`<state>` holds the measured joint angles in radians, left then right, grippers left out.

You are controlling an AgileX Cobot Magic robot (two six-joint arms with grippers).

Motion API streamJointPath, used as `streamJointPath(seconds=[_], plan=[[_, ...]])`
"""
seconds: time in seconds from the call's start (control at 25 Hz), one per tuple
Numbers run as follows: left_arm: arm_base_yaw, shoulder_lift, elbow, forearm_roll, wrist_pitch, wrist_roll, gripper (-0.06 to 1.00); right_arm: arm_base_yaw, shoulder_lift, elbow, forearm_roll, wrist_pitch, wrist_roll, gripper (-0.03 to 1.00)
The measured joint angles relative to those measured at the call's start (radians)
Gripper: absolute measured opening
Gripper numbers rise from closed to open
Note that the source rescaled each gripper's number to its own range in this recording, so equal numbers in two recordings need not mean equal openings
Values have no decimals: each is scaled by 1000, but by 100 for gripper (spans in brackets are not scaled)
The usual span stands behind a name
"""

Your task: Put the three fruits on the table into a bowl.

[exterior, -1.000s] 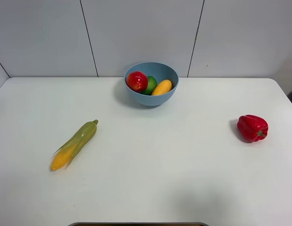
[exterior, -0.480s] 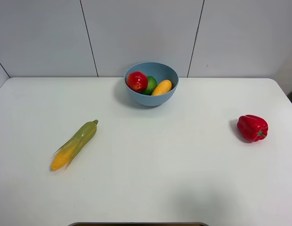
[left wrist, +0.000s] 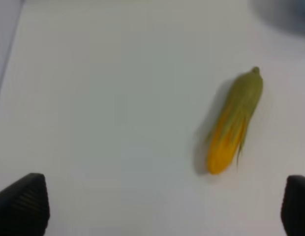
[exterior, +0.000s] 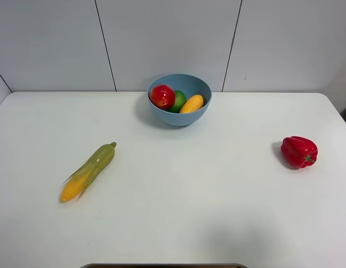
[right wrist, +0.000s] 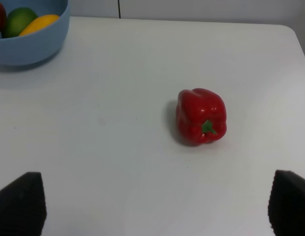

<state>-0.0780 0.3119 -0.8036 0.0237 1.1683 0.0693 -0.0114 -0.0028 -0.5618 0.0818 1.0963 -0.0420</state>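
Nothing on the desk has moved since the earlier frames: we see the apple [exterior: 162,96], lime [exterior: 178,100] and mango [exterior: 192,103] resting in the bowl [exterior: 179,118], both end effectors released and empty, so we judge nothing remains.

Light-blue bowl [exterior: 179,114] upright near the white desk's [exterior: 178,201] far edge; inside, touching side by side: red apple [exterior: 162,96], green lime [exterior: 179,99], yellow-orange mango [exterior: 192,103].
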Motion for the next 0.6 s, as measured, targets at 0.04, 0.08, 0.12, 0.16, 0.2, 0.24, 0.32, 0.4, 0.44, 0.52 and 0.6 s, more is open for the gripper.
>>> streamJointPath(seconds=[0.04,0.08,0.12,0.16,0.2,0.24,0.32,0.4,0.44,0.52,0.6], plan=[[0,-28,39,-2,0,-3,98,0,0,0,0,0,0,94],[0,-53,76,-4,0,-4,98,0,0,0,0,0,0,94],[0,-71,106,-4,-1,-5,98,0,0,0,0,0,0,94],[0,-93,139,-6,-3,-6,98,0,0,0,0,0,0,94],[0,-113,170,-7,-8,-6,98,0,0,0,0,0,0,94],[0,-133,198,-9,-18,-6,98,0,0,0,0,0,0,94],[0,-168,241,-17,-48,-6,98,0,0,0,0,0,0,94],[0,-201,280,-24,-84,-6,98,0,0,0,0,0,0,94],[0,-217,299,-24,-99,-6,98,0,0,0,0,0,0,94],[0,-245,331,-24,-112,-6,98,0,0,0,0,0,0,94],[0,-260,342,-24,-102,-6,98,0,0,0,0,0,0,94]])
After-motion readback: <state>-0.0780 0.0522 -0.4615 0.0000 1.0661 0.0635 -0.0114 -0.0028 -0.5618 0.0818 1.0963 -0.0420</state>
